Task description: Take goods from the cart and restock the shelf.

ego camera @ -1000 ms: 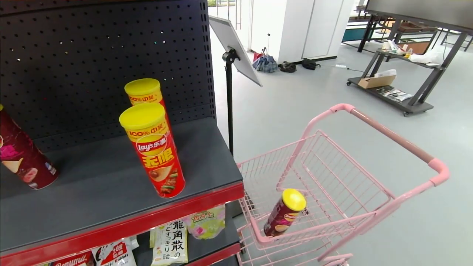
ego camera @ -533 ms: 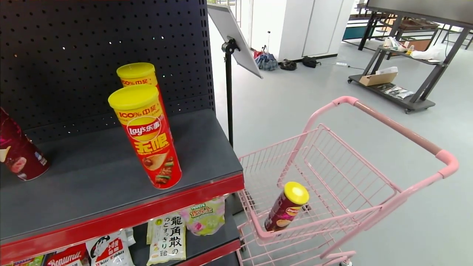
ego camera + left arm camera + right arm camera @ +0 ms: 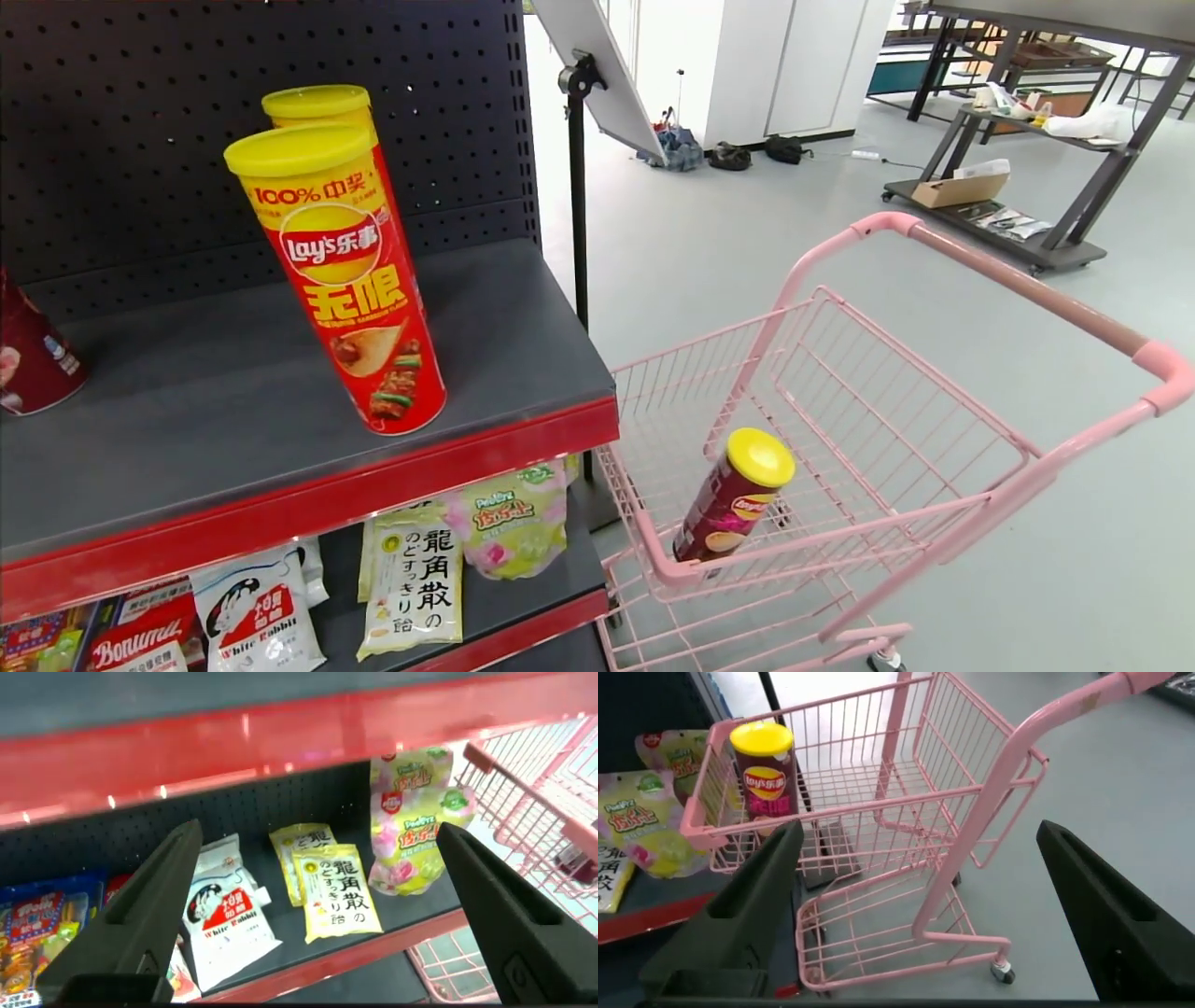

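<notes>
A maroon chip can with a yellow lid [image 3: 734, 496] leans in the front corner of the pink cart [image 3: 1018, 308]. In the right wrist view the same can [image 3: 764, 770] stands in the cart basket [image 3: 906, 793], beyond my open right gripper [image 3: 920, 829], which holds nothing. On the top shelf board [image 3: 233, 392] stand two red chip cans with yellow lids, one in front [image 3: 341, 280] and one behind it [image 3: 317, 101]; a maroon can [image 3: 28, 359] sits at the left edge. My left gripper [image 3: 318, 831] is open and empty, facing the lower shelf under the red lip [image 3: 280, 737].
Snack bags [image 3: 411, 583] lie on the lower shelf, seen also as snack bags [image 3: 341, 891] from the left wrist. A board on a black pole [image 3: 579, 177] stands between shelf and cart. A metal rack [image 3: 1018, 187] is far right, with open grey floor around the cart.
The head camera has shifted, so the shelf cans sit higher and larger in view and the cart lies a little to the right. The cans themselves keep their places.
</notes>
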Tool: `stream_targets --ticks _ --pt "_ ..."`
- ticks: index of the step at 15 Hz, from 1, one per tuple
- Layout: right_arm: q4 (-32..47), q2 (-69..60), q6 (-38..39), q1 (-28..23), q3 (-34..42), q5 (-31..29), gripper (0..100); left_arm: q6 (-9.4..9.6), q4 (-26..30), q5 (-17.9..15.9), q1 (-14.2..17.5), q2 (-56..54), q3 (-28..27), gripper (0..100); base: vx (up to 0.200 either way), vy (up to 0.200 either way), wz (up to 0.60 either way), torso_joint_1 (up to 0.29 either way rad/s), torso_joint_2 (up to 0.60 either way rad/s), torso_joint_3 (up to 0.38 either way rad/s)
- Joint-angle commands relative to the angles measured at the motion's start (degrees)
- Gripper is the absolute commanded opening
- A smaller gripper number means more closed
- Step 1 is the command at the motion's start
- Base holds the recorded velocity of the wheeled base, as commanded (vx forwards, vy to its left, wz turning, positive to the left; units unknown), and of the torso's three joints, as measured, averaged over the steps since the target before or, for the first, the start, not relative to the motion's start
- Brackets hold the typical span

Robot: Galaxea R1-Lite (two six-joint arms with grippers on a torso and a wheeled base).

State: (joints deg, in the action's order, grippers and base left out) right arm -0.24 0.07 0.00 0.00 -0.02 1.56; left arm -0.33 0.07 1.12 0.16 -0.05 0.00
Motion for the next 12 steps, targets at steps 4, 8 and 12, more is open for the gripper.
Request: stream_targets --ticks 4,8,12 --pt "-0.02 0.01 0.0 0.0 0.02 0.02 100 -0.11 0.01 0.02 0.02 0.05 0.0 100 0.0 0.0 0.0 -0.134 0.41 0.293" --pt "-0.02 0.01 -0.44 -0.09 -0.06 -0.33 100 -0.02 0.01 0.02 0.02 0.05 0.0 100 0.0 0.0 0.0 -0.017 0.05 0.039" --pt "-1.25 42.38 12.39 3.08 -40.32 6.7 100 -0.02 0.01 -0.07 0.02 0.05 0.0 100 0.0 0.0 0.0 0.0 0.0 0.0"
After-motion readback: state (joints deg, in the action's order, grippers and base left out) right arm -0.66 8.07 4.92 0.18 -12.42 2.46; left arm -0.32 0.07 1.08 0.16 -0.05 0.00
